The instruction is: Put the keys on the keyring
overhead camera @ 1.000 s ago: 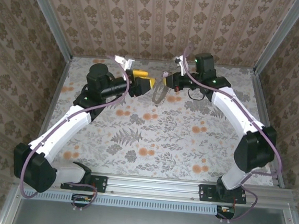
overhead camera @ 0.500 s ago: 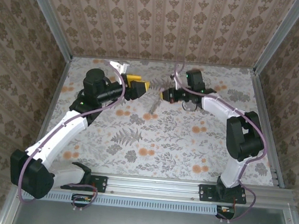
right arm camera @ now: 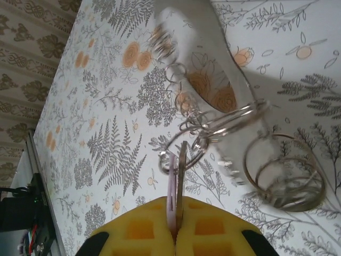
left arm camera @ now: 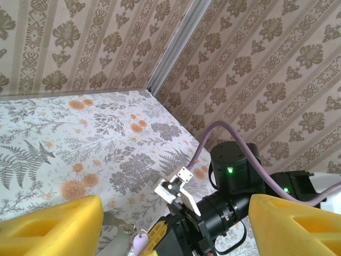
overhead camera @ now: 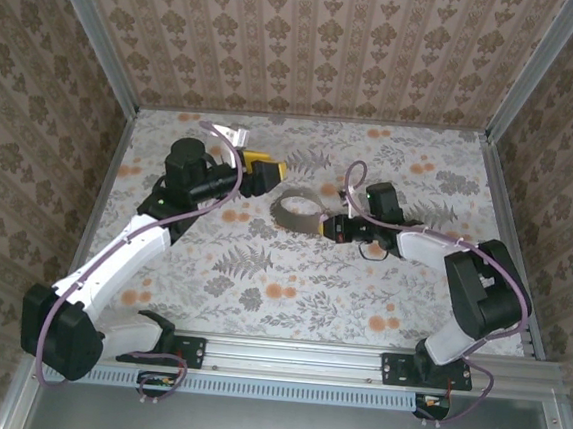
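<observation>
Now your right pincer (right arm camera: 176,234) clamps yellow foam pads on the flat purple key (right arm camera: 171,176), amid the keyring (right arm camera: 234,114)'s thin silvery loops; your left pincer (overhead camera: 268,169) gapes apart.

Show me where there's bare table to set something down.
Widest free patch: the near half of the table, between the left arm and right arm. Also the far right corner behind the right arm. Crowded: mid-table, where the open left gripper, the keyring and the right gripper, shut on the key, meet.
</observation>
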Controlling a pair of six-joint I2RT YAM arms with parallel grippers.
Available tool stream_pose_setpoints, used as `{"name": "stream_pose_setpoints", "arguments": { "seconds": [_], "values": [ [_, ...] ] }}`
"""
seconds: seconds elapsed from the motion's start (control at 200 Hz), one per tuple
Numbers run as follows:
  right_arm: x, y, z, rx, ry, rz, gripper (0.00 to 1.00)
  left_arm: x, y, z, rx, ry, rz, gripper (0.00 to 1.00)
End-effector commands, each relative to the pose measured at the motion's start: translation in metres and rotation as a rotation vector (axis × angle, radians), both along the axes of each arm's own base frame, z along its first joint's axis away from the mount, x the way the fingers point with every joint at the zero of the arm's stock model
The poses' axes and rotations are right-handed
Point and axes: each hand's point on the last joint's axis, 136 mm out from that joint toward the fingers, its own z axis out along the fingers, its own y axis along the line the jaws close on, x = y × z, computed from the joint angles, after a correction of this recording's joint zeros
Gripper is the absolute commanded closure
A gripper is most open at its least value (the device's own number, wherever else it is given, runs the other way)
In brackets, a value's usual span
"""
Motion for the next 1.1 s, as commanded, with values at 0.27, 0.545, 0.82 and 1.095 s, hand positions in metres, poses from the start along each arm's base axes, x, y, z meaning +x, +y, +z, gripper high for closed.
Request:
{"name": "stream_pose_setpoints", "arguments": {
  "seconds": [0.27, 0.545, 0.82, 1.095],
  "values": [
    [-0.04, 0.016, -0.026, -0.015, 0.031, 0.021, 1.0, -0.002, 0.0, 0.005, -0.015, -0.021, 0.011, 0.26],
    [-0.058, 0.007, -0.043, -0.025, 0.083, -0.002, 1.0, -0.004, 0.001, 0.004, 0.003, -0.019, 0.009, 0.26],
    [-0.075, -0.033, -0.008, -0.083, -0.005, -0.142, 0.41, -0.006, 0.008, 0.003, 0.023, -0.015, 0.033, 0.18],
    [-0.055, -0.091, 0.095, -0.106, -0.235, -0.378, 0.0, 0.0, 0.043, -0.011, 0.127, -0.01, 0.212, 0.0]
  ]
}}
